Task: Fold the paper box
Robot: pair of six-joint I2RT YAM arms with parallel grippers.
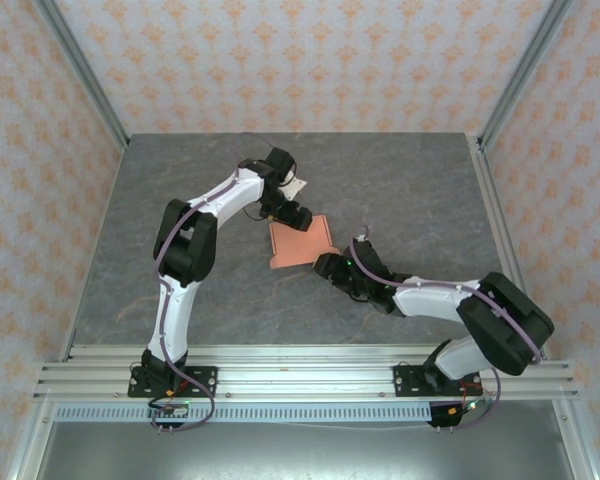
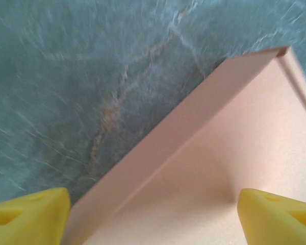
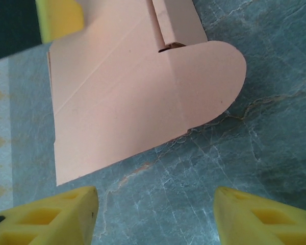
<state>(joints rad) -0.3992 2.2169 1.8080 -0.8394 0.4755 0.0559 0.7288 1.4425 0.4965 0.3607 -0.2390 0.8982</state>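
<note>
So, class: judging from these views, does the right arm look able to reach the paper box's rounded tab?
Probably yes. The right arm has its jaws open over bare table, just short of the rounded tab of the paper box, with nothing between.

The salmon-orange thin cardboard paper box (image 3: 122, 97), its rounded tab (image 3: 209, 76) at 2 o'clock, lies on the grey marbled tabletop (image 3: 260, 148) beyond the right pincer (image 3: 155, 209), whose yellow fingers (image 3: 51, 217) stand parted at 6 o'clock.

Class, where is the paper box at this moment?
In the top view the paper box lies near the middle of the grey table, between the left gripper by its far-left side and the right gripper by its near-right corner.
</note>
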